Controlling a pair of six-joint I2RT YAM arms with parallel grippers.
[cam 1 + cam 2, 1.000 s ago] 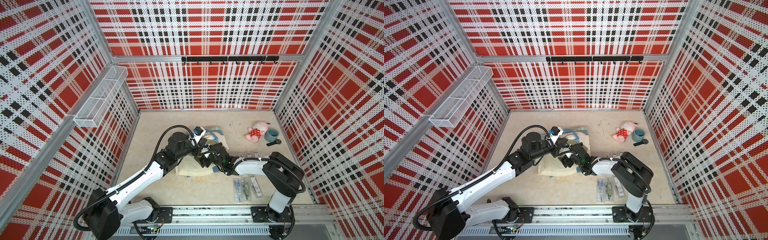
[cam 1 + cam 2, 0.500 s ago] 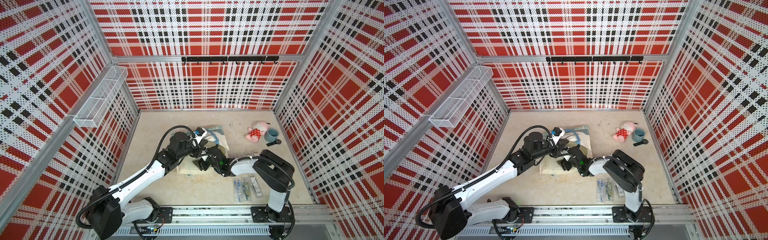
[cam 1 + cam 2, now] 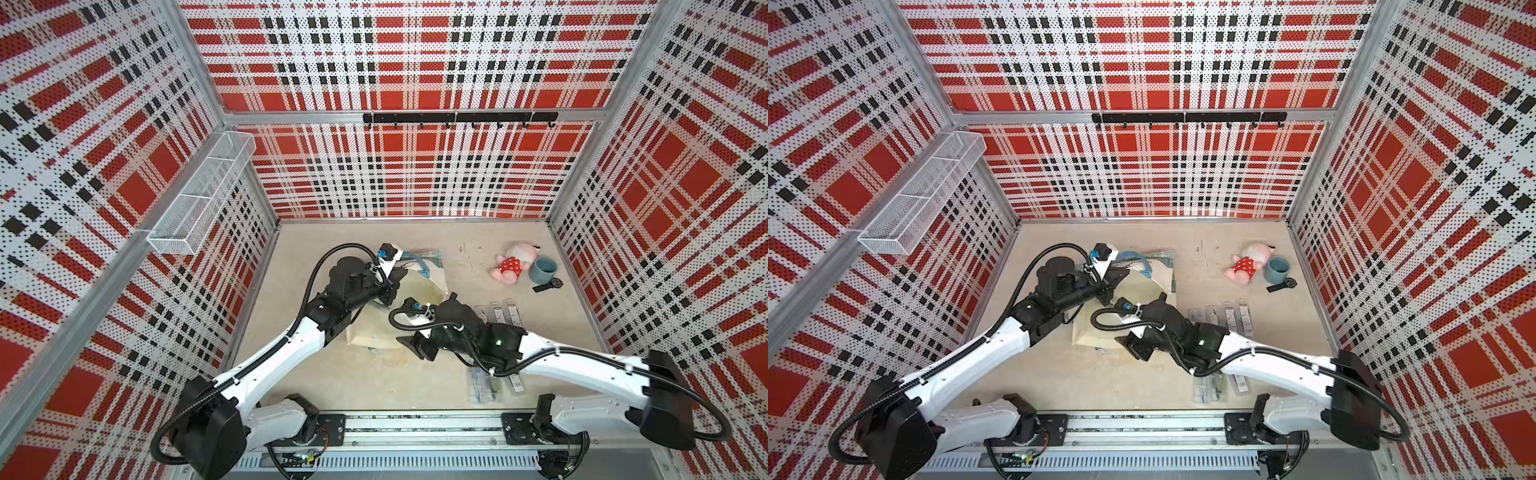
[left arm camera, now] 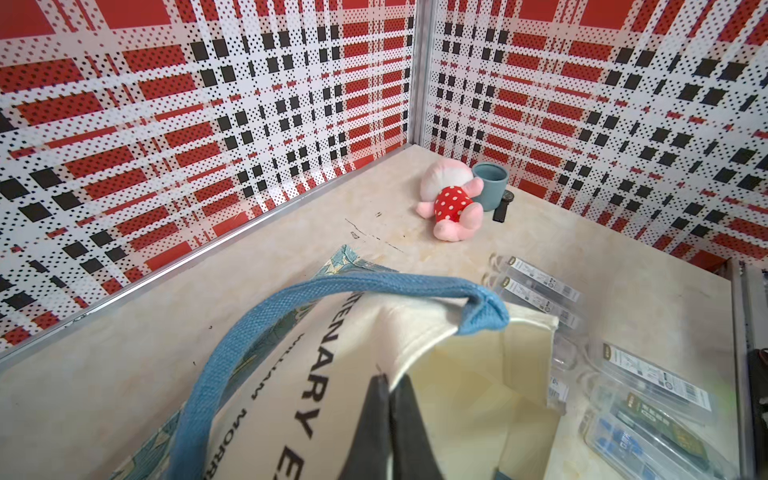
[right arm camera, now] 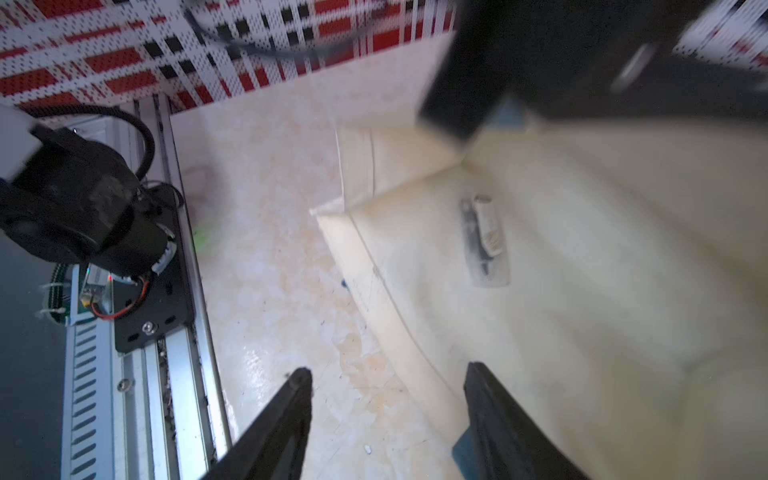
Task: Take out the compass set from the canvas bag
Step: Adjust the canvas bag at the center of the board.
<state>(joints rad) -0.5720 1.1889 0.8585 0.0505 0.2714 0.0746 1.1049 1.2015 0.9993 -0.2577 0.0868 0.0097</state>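
The canvas bag (image 3: 422,286) lies mid-table between both arms. Only the left wrist view shows the left gripper (image 4: 390,382) pinched together on its rim. Only the right wrist view shows the compass set (image 5: 484,241) inside, and the right gripper (image 5: 388,368) spread apart astride the bag's edge.

Bright, even light; shadows soft. Both top views sharp, walls (image 3: 83,166) bowed at edges. Right wrist view motion-blurred in part. Left wrist view crisp, left claw (image 4: 390,380) soft-focused.
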